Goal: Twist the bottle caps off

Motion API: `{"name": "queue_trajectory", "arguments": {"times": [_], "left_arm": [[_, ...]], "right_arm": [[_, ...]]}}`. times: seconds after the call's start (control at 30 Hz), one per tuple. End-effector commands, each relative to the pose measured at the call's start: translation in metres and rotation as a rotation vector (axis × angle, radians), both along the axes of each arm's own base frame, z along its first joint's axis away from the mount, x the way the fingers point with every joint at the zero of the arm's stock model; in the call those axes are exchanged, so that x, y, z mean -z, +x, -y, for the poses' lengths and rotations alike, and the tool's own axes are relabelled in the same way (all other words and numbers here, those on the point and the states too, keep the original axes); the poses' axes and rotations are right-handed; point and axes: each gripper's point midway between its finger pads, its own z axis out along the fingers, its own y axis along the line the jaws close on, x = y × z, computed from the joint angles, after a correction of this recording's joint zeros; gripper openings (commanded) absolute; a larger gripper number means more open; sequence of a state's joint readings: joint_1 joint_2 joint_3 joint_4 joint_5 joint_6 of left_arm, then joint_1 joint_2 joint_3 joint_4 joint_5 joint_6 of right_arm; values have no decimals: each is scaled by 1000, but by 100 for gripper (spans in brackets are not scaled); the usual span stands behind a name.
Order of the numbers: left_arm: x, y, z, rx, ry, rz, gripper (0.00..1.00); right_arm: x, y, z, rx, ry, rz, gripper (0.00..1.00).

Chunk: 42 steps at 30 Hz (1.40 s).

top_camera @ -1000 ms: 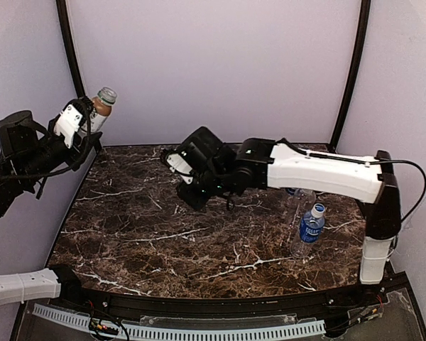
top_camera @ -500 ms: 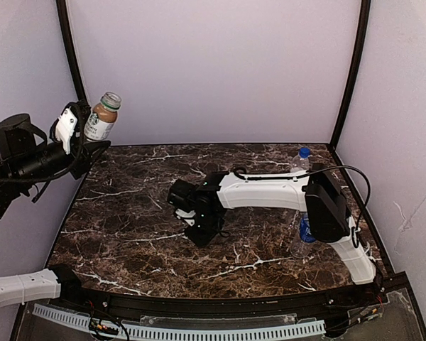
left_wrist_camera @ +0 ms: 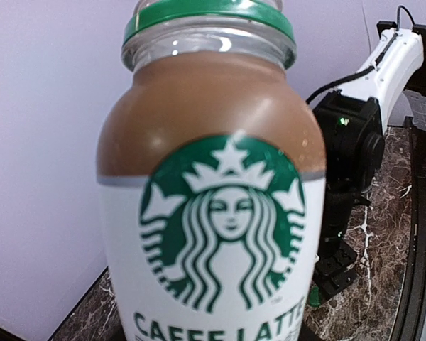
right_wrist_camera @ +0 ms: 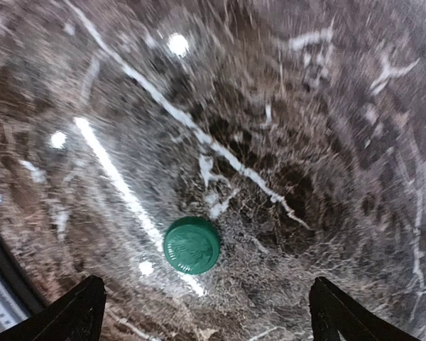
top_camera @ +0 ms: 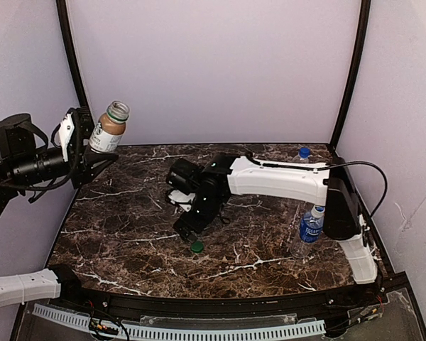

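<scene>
My left gripper (top_camera: pixel 89 142) is shut on the brown-filled bottle (top_camera: pixel 111 128) with the white label, holding it upright above the table's back left corner. That bottle (left_wrist_camera: pixel 213 206) fills the left wrist view and hides the fingers; a green ring (left_wrist_camera: pixel 209 15) circles its neck. The green cap (top_camera: pixel 197 246) lies loose on the marble. My right gripper (top_camera: pixel 187 229) hangs just above and behind it, open. In the right wrist view the green cap (right_wrist_camera: pixel 192 245) lies flat between the spread black fingertips (right_wrist_camera: pixel 78 312), touching neither.
A clear bottle with a blue label (top_camera: pixel 310 229) and a white cap stands at the right, close to the right arm's base. A dark blue cap (top_camera: pixel 304 152) tops another bottle at the back right. The dark marble table (top_camera: pixel 128 234) is walled by lilac panels.
The right gripper has opened and the green cap now lies on the table beneath it. The left gripper has shifted the brown bottle a little and turned it more upright.
</scene>
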<state>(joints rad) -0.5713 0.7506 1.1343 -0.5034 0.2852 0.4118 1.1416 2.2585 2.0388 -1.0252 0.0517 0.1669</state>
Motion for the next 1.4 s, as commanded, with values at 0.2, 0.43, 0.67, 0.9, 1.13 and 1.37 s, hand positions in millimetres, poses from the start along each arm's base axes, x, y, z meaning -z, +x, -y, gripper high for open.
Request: {"name": "queue_trajectory", "arguments": {"times": [0.2, 0.43, 0.67, 0.9, 1.13, 1.37], "left_arm": [[-10, -52, 28, 333, -65, -18, 34], [5, -60, 37, 422, -54, -69, 34], [7, -58, 39, 428, -57, -73, 35], [10, -56, 40, 425, -54, -75, 35], [7, -55, 41, 424, -62, -73, 35], [5, -53, 41, 418, -66, -66, 35]], "right_arm": [[-350, -85, -29, -522, 1191, 415, 99], [-420, -109, -39, -564, 1409, 581, 97], [-416, -105, -67, -550, 1381, 529, 84], [-404, -101, -85, -545, 1343, 487, 60], [-397, -101, -88, -549, 1326, 469, 44], [-388, -96, -88, -523, 1290, 449, 4]]}}
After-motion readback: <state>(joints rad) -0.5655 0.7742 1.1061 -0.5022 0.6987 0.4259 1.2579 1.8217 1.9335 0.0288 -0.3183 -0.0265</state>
